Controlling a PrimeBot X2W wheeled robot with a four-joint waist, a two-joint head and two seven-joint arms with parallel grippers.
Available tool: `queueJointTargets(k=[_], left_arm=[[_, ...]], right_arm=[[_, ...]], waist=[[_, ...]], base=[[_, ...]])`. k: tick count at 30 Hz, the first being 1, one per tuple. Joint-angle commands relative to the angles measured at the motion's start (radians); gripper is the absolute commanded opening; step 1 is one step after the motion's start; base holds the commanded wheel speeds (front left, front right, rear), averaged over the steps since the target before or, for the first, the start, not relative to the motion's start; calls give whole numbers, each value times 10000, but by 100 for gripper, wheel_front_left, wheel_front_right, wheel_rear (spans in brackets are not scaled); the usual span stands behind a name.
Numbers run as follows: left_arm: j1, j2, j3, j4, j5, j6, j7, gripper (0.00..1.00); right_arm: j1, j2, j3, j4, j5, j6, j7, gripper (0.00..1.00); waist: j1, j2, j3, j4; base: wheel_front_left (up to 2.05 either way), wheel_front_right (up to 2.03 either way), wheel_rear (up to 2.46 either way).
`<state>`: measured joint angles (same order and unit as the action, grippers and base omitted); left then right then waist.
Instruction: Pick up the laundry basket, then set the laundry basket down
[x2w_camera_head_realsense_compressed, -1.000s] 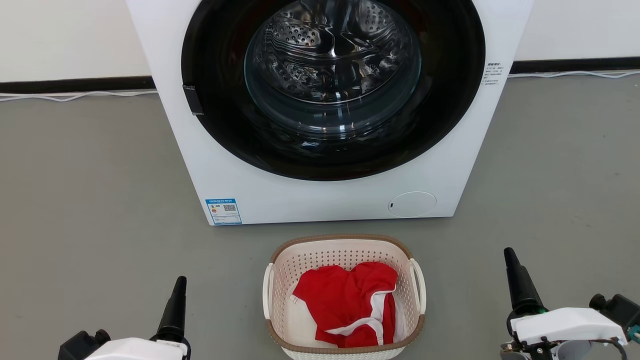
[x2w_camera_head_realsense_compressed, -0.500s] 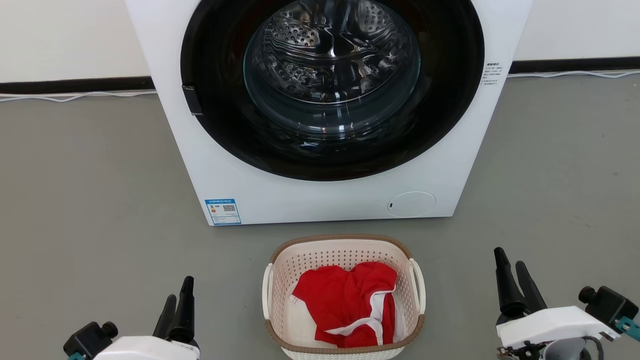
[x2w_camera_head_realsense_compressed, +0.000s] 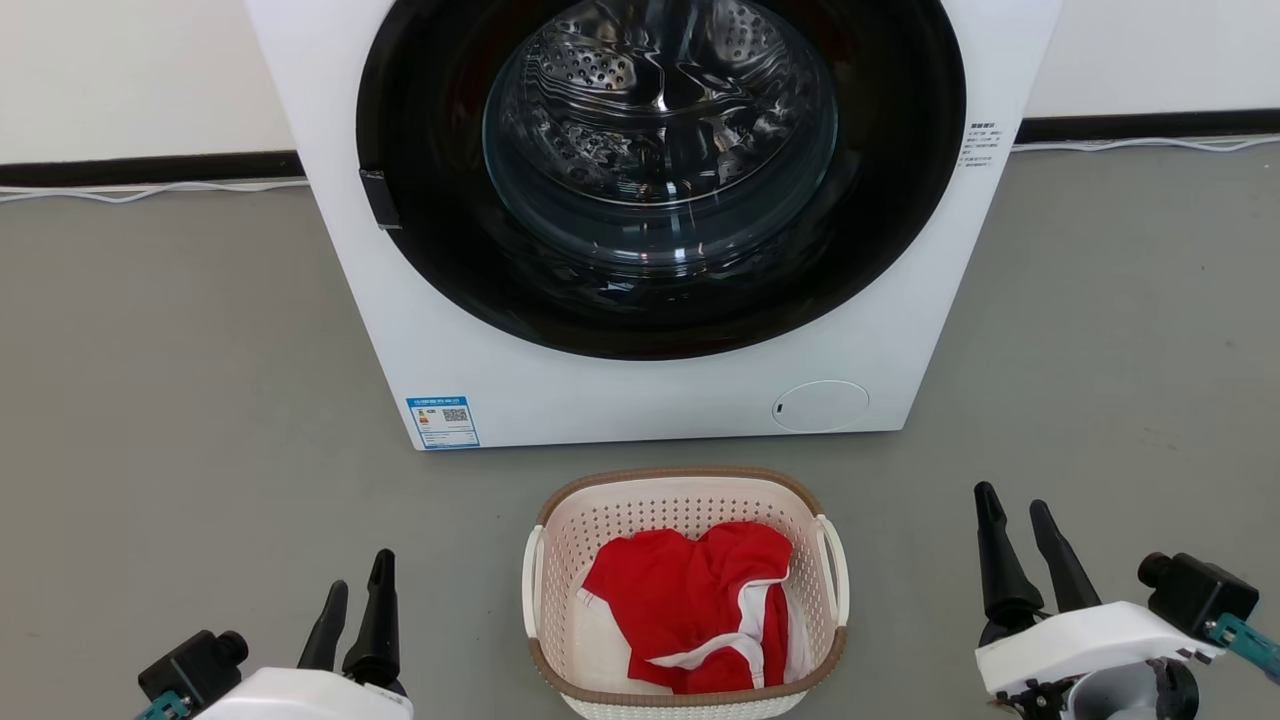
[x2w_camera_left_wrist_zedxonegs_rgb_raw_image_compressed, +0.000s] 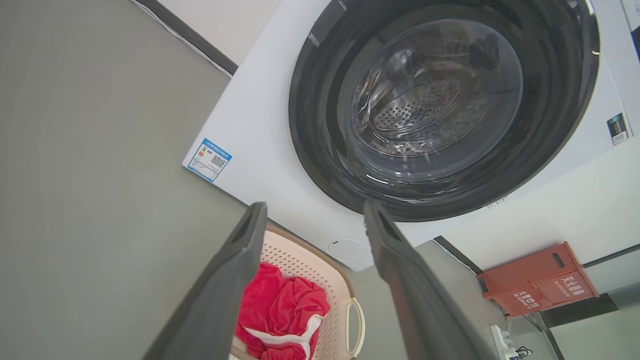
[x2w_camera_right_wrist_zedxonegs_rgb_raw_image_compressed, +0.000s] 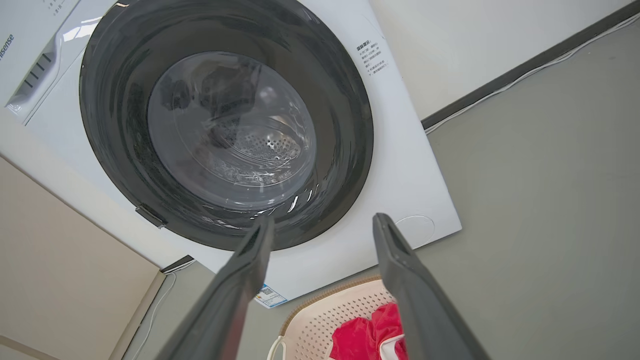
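Grey floor (x2w_camera_head_realsense_compressed: 180, 380) meets a white wall with dark skirting, and a white cable (x2w_camera_head_realsense_compressed: 150, 190) runs along it. Front-loading washing machine (x2w_camera_head_realsense_compressed: 560, 390) stands at centre. The laundry basket (x2w_camera_head_realsense_compressed: 680, 512) sits on the floor just in front of it, with a narrow floor strip between the far rim and the washer base. A red garment (x2w_camera_head_realsense_compressed: 680, 600) with white trim lies inside. Left gripper (x2w_camera_head_realsense_compressed: 360, 570) is at lower left, fingers parted, empty, well apart from the basket's left handle (x2w_camera_head_realsense_compressed: 530, 585). Right gripper (x2w_camera_head_realsense_compressed: 1012, 497) is at lower right, fingers spread, empty, wider off the right handle (x2w_camera_head_realsense_compressed: 838, 570). Bare floor lies on both basket sides. An orange-red box (x2w_camera_left_wrist_zedxonegs_rgb_raw_image_compressed: 537, 280) sits against the wall.
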<state>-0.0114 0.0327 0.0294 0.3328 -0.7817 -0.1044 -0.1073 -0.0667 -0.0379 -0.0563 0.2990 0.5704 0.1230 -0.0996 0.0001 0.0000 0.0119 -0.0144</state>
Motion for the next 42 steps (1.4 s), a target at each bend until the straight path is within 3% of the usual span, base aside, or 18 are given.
queueJointTargets(k=[1, 42], left_arm=[[-496, 102, 129, -208, 391, 61, -149, 100], [-667, 165, 4, -181, 5274, 156, -1352, 100]], right_arm=[[-450, -98, 199, -245, -415, 48, -224, 100], [-572, -120, 388, 122, -5893, 73, -1429, 100]], waist=[[0, 0, 2, -3], [0, 0, 163, -89]], base=[[0, 0, 0], [0, 0, 0]])
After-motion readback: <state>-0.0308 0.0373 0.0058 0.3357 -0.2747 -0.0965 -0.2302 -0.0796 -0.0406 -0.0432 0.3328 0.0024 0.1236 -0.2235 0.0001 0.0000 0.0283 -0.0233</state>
